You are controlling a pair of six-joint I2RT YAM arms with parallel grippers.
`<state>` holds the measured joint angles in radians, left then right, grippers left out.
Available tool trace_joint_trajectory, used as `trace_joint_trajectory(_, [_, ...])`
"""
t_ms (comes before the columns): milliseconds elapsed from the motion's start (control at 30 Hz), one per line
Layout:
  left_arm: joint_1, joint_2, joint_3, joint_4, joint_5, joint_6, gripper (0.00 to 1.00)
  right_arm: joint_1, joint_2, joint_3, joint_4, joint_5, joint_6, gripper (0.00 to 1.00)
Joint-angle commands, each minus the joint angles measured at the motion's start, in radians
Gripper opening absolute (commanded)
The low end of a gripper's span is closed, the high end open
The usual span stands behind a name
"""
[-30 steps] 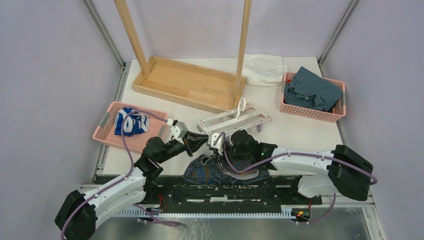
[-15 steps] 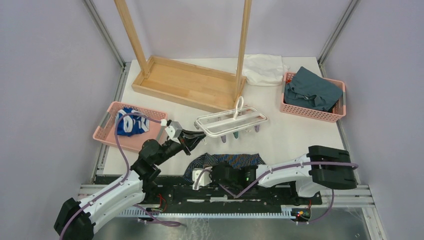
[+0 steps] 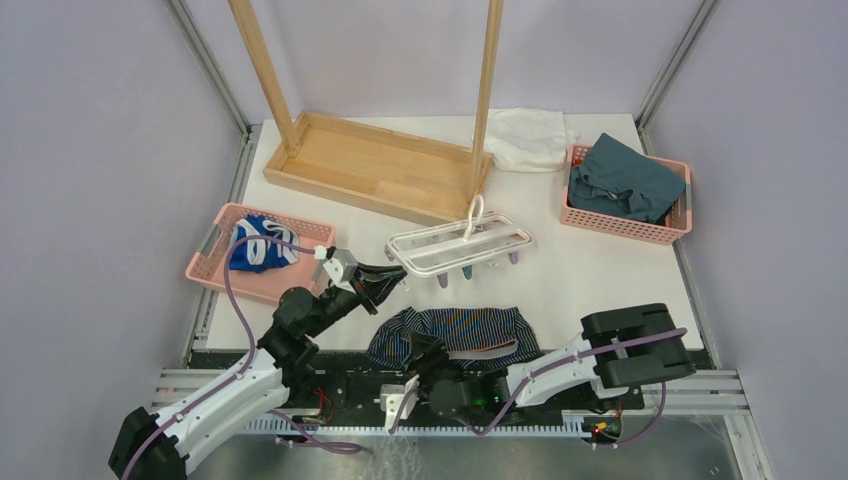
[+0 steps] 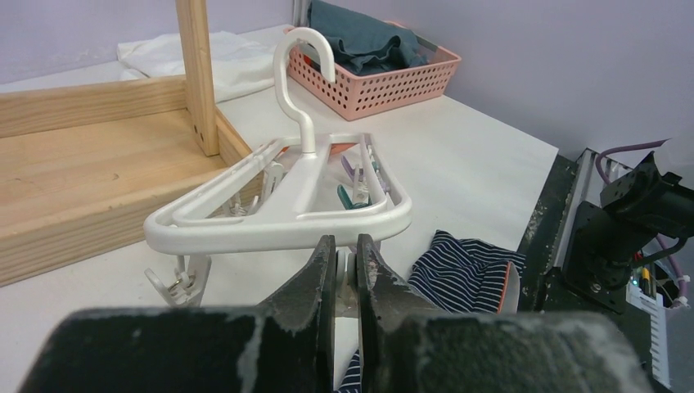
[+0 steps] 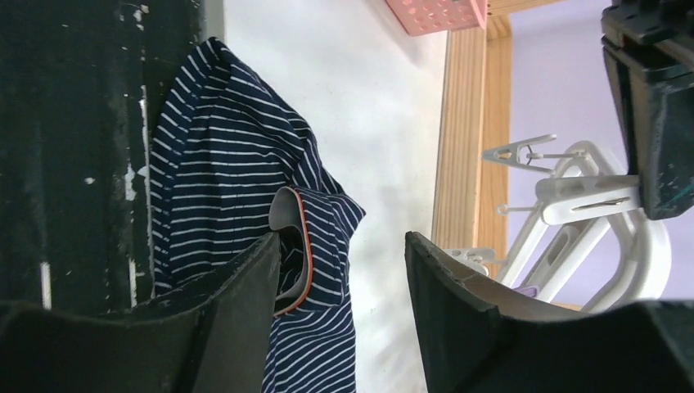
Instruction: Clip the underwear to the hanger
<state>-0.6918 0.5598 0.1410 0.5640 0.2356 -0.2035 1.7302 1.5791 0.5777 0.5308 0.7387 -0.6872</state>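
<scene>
While the right gripper (image 5: 342, 246) is held spread and empty at the near edge, the underwear (image 3: 455, 328) is seen lying on the table (image 3: 600, 285) just beyond, and the hanger (image 3: 462, 245) behind is pinched by the left gripper (image 4: 346, 246).

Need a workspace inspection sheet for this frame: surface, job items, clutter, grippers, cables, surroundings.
Surface: white table, no spills seen.
Job's things: underwear crumpled at the near edge, unclipped; hanger held by its rim.
Clutter: wooden rack; white cloth; pink baskets holding blue-and-white garment and teal cloth.
Grippers: left gripper shut on hanger; right gripper open, empty, near underwear.
Cables: purple cables along both arms, no snag seen.
Surroundings: lilac walls, nothing seen beyond.
</scene>
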Motion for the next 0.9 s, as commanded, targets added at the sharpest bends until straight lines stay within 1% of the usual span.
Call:
trace_joint_trajectory(0, [-0.003, -0.036, 0.009, 0.058, -0.026, 0.006, 0.03, 0.018, 0.095, -0.028, 0.317, 0.102, -0.135, 0.66])
trace_joint_trajectory(233, [-0.003, -0.052, 0.012, 0.055, -0.014, 0.0, 0.03, 0.027, 0.219, 0.034, 0.325, 0.179, -0.148, 0.67])
trace_joint_trajectory(400, [-0.003, -0.051, 0.012, 0.059, -0.01, -0.001, 0.03, 0.025, 0.225, 0.027, 0.284, 0.212, -0.179, 0.67])
trace_joint_trajectory(633, [-0.002, -0.05, 0.012, 0.062, -0.009, -0.001, 0.03, -0.012, 0.23, 0.023, 0.243, 0.218, -0.15, 0.64])
trace_joint_trajectory(733, [-0.003, -0.051, 0.01, 0.062, -0.01, 0.0, 0.03, -0.038, 0.238, 0.034, 0.25, 0.208, -0.137, 0.58])
trace_joint_trajectory(767, [-0.002, -0.05, 0.008, 0.063, -0.011, -0.001, 0.03, -0.046, 0.239, 0.04, 0.247, 0.201, -0.131, 0.54])
trace_joint_trajectory(800, [-0.003, -0.049, 0.008, 0.065, -0.01, -0.002, 0.03, -0.055, 0.242, 0.046, 0.242, 0.196, -0.122, 0.48])
trace_joint_trajectory(867, [-0.003, -0.049, 0.008, 0.063, -0.009, -0.002, 0.03, -0.071, 0.238, 0.049, 0.246, 0.189, -0.106, 0.27])
